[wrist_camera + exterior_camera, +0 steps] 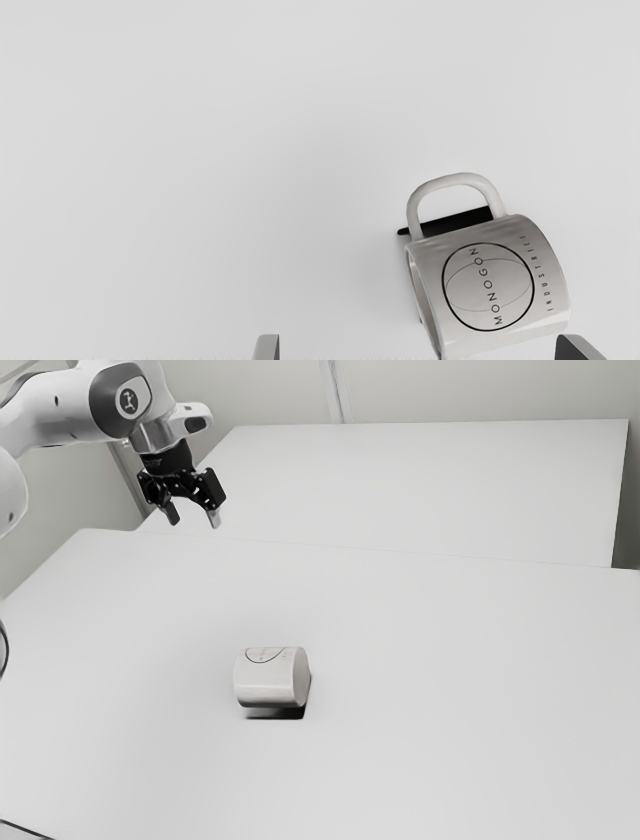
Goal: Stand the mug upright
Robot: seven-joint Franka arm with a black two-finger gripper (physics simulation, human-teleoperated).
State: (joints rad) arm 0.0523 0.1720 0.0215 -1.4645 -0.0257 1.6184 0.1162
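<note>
High over the table's far left side in the exterior view, the black gripper (193,518) stands open with nothing between its fingers. The white mug (272,678) lies on its side on the table, well below and apart from the gripper, its closed base toward the exterior view's right. In the wrist view the mug (492,285) shows a round "MONOGON INDUSTRIES" print, its handle out to one side and part of its open mouth. The gripper's (417,347) two tips are wide apart there.
The white table (450,690) bears the mug, with a dark shadow beside it. Behind it stands another white surface (430,480), with pale walls beyond. A thin dark line (25,829) runs at the exterior view's lower left corner.
</note>
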